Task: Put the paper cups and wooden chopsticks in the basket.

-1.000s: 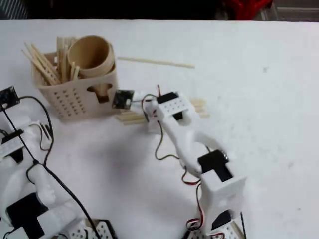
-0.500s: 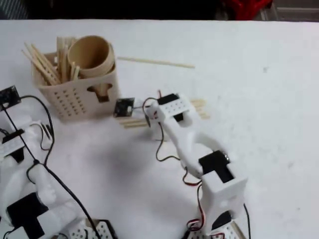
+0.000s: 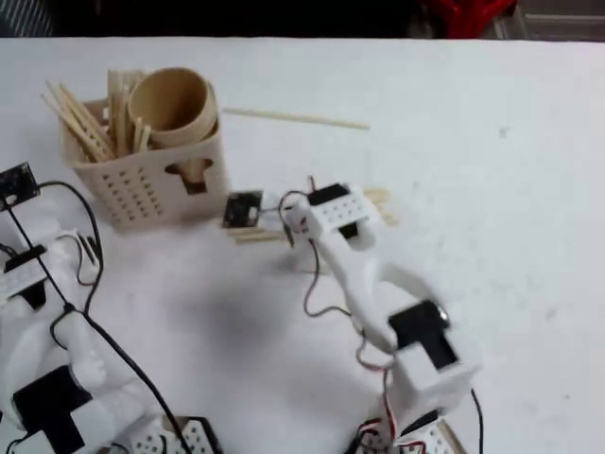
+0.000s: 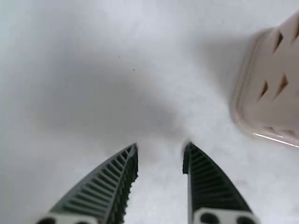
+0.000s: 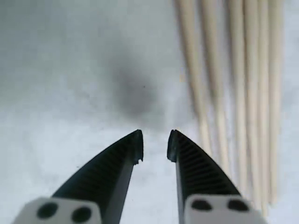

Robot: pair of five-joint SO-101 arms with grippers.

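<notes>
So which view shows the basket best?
The high view: the whole basket shows, with a paper cup and chopsticks inside. The left wrist view catches one perforated corner; the right wrist view faces loose chopsticks on the table.

basket cream, perforated | paper cup tan | chopsticks pale wood | table white

A white table meets a dark background at its far edge, where a red object sits.
</notes>
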